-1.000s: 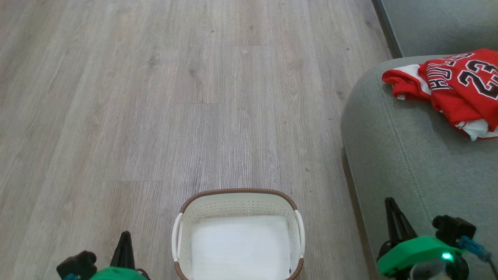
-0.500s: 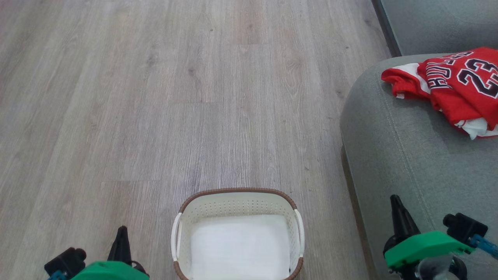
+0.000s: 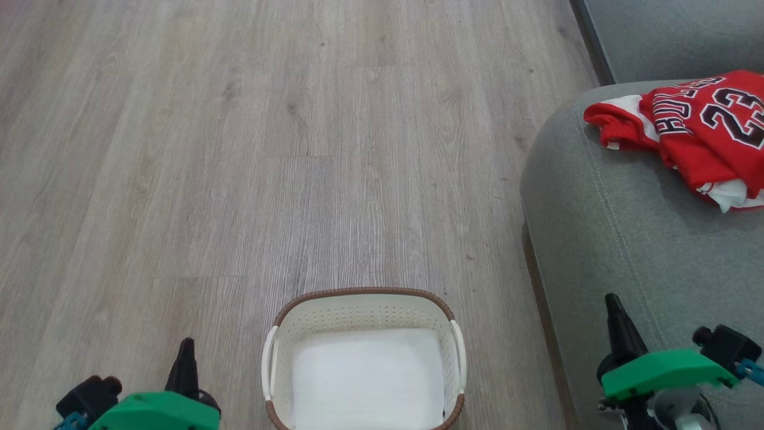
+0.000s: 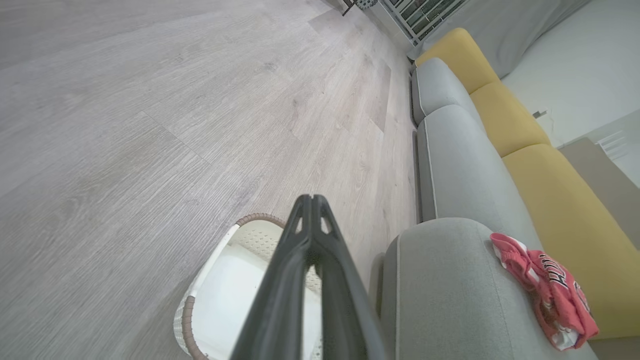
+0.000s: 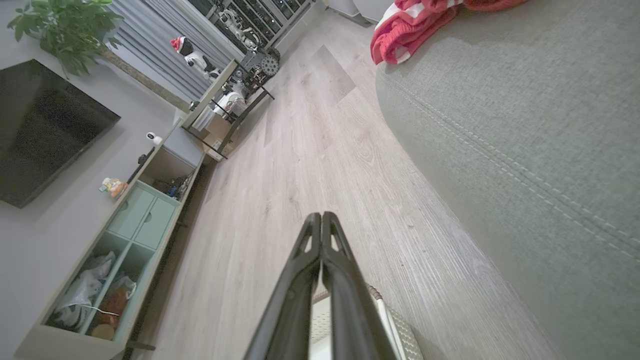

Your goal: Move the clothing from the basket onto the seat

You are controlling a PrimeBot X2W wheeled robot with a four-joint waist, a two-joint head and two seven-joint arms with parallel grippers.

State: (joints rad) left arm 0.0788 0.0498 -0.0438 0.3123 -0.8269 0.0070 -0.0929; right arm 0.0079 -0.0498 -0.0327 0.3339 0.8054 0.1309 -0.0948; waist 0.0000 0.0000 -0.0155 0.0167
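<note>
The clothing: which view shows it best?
Head view: the clothing lies on the seat, its lettering and 23 readable, though cut off at the right edge. Left wrist view shows it small and whole; right wrist view catches one red-and-white corner.

Head cam downward, wrist cams low, fwd; basket [image 3: 364, 292] & seat [image 3: 627, 239] shared.

The left gripper [image 3: 187, 343] and right gripper [image 3: 610, 298] each show slim black tapering fingers [image 4: 280, 295] with triangular cut-outs near the tips, a bright green cover [image 3: 662, 369], a black camera block [image 3: 725, 345] and blue cabling [image 3: 751, 370].
</note>
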